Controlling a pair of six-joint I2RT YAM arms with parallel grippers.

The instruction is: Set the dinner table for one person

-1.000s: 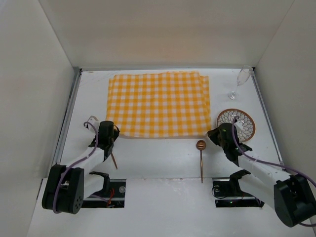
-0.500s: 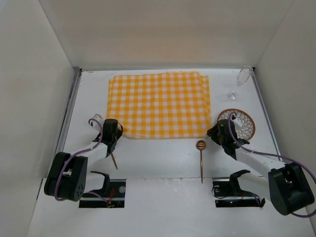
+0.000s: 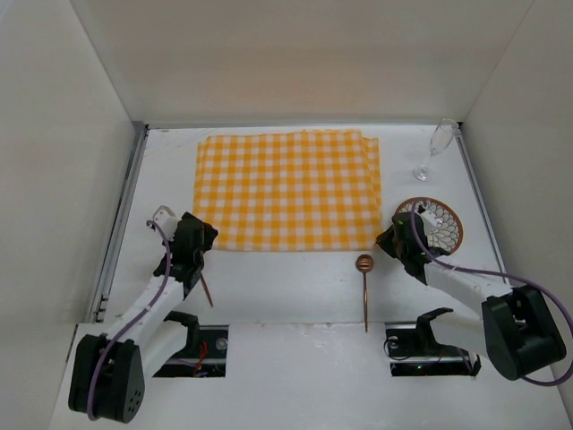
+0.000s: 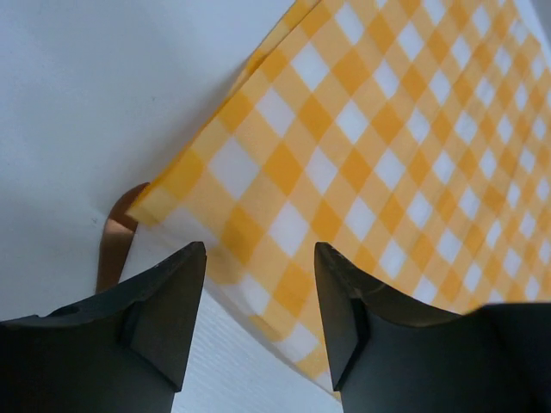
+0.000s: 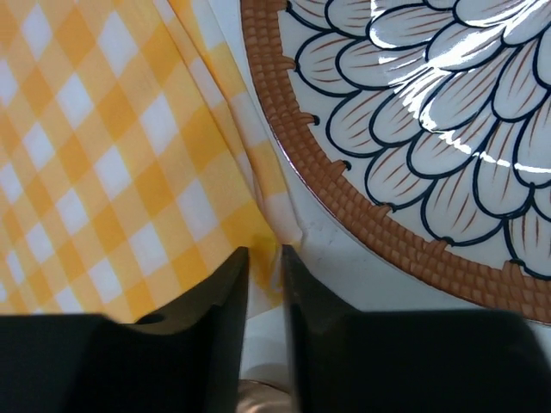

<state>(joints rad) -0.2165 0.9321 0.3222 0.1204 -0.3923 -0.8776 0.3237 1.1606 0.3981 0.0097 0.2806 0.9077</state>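
Note:
A yellow-and-white checked cloth (image 3: 286,188) lies spread on the white dinner table (image 3: 286,291). My left gripper (image 3: 199,242) hovers at the cloth's near left corner. In the left wrist view it (image 4: 258,249) is open, and the cloth's edge (image 4: 370,129) lies flat below the gap, untouched. My right gripper (image 3: 391,240) is at the near right corner. In the right wrist view its jaws (image 5: 264,251) stand a narrow gap apart, just above the wrinkled corner of the cloth (image 5: 103,155).
A patterned plate with a brown woven rim (image 3: 443,240) (image 5: 362,215) lies just right of the cloth's corner. A clear stemmed glass (image 3: 436,148) stands at the back right. A copper spoon (image 3: 364,285) and a thin copper utensil (image 3: 207,291) (image 4: 112,249) lie near the front edge.
My left gripper has opened and let go of the cloth's corner, and its arm has swung slightly left. My right gripper has begun to open at the right corner.

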